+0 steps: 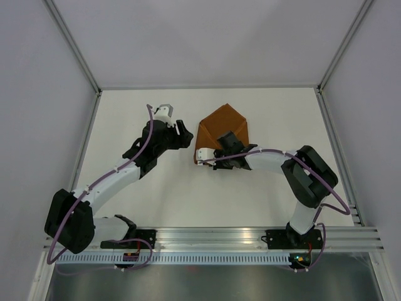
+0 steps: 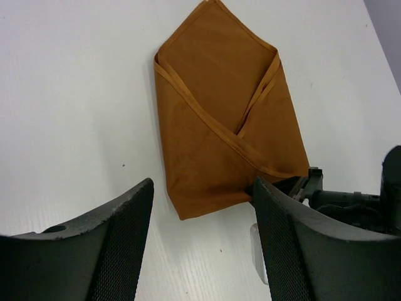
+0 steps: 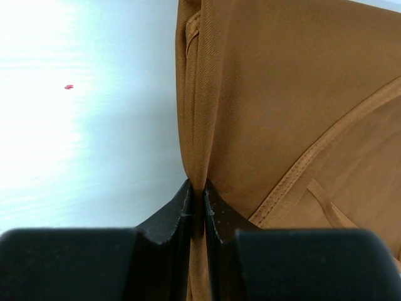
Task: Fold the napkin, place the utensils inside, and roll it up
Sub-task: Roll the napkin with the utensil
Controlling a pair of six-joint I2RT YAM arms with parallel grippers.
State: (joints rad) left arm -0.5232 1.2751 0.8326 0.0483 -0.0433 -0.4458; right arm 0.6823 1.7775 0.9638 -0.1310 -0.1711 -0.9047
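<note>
your right gripper (image 3: 202, 194) has its jaws pressed together on a raised ridge of the napkin (image 3: 282, 94), with only a thin fold of cloth caught between the tips. the rest of the napkin spreads ahead of those jaws and off to their right, lying flat on the table (image 1: 156, 200) as an envelope-shaped packet with its flaps crossed over the middle. your left gripper (image 2: 202, 188) hangs with its jaws spread wide and nothing between them; the near edge of the packet lies just ahead of the gap, not inside it. the knife can't be seen in any view, so you can't tell whether it is tucked under the flaps.

what could go wrong from here, as a judgement:

- the pinch is shallow and right at the edge. this cloth looks slick, so a quick pull could slide it out from between the tips.
- you may have only the top layer. lifting or rolling from there would peel the flap back and undo the fold rather than turn the whole packet.
- nothing pins the far side. with the left jaws off the cloth, any drag from the right could skate the whole packet across the table instead of starting a roll.
- if the knife is inside, tilting the edge up could let it slip out of an open end.
</note>
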